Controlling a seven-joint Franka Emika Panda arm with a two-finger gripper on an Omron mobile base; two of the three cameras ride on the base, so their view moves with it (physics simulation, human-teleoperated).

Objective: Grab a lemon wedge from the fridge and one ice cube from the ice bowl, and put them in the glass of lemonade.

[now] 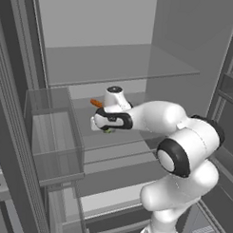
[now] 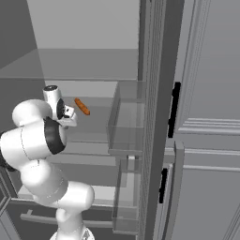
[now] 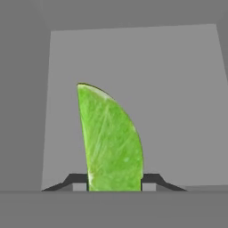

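The lemon wedge [image 3: 111, 142] is a bright yellow-green pointed slice, and in the hand view it stands upright over a pale shelf. My gripper [image 3: 115, 180] is shut on it, and the dark fingertips [image 3: 79, 180] press its two lower sides. In the left base view the gripper [image 1: 107, 130] points down inside the open fridge [image 1: 120, 61] over a glass shelf, with a speck of the green wedge [image 1: 109, 131] showing under the hand. The ice bowl, the ice cube and the glass of lemonade are out of view.
A long orange carrot-like thing [image 1: 96, 103] [image 2: 82, 107] lies on the shelf just behind the hand. Clear door bins [image 1: 56, 130] [image 2: 129, 117] stand on the open fridge doors on both sides. Panelled grey cabinets with black handles [image 2: 206, 93] are on the right.
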